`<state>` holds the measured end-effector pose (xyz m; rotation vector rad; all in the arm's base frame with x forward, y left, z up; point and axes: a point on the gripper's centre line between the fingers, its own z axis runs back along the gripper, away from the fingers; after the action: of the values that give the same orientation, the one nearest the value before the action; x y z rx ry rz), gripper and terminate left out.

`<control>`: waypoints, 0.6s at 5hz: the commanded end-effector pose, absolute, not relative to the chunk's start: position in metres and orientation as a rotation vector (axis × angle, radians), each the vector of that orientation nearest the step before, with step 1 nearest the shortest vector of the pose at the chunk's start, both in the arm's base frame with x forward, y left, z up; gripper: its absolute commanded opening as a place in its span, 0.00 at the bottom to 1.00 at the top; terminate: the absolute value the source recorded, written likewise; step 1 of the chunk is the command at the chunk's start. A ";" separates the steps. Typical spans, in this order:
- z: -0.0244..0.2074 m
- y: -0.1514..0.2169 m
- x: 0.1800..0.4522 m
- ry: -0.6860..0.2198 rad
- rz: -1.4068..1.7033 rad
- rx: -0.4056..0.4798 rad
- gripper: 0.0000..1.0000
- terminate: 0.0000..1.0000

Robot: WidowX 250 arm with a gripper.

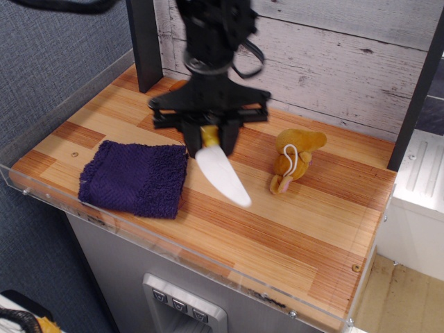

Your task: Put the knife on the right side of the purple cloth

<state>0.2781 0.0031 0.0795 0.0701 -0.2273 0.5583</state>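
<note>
— Counting the task things first: how many?

— One knife (pixel 220 170) and one purple cloth (pixel 134 178). The knife hangs in the air just right of the cloth's right edge, over bare wood.

— Which way does it point?

— Its long axis runs diagonally: yellow handle up and back, white rounded blade slanting down, forward and to the right. The tip is nearest the front of the table.

— And the gripper (pixel 209 133)?

— Its fingers are pinched on the yellow handle, with the blade sticking out below them.

— What else is there?

— One yellow-orange plush toy (pixel 294 159) with a white cord lies further right, apart from the blade. The arm hides what is behind it.

— Room to move?

— A wide bare strip of wooden tabletop (pixel 277 222) lies between cloth and plush toy and runs forward to the clear rim (pixel 173 251) at the front edge. A plank wall (pixel 333 62) closes the back.
</note>
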 end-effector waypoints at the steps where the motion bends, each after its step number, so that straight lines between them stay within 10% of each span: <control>1: 0.071 -0.011 0.272 -0.236 0.496 0.073 0.00 0.00; 3: 0.043 -0.023 0.278 -0.162 0.522 0.115 0.00 0.00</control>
<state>0.2808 -0.0235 0.0313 0.1306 -0.1230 0.5272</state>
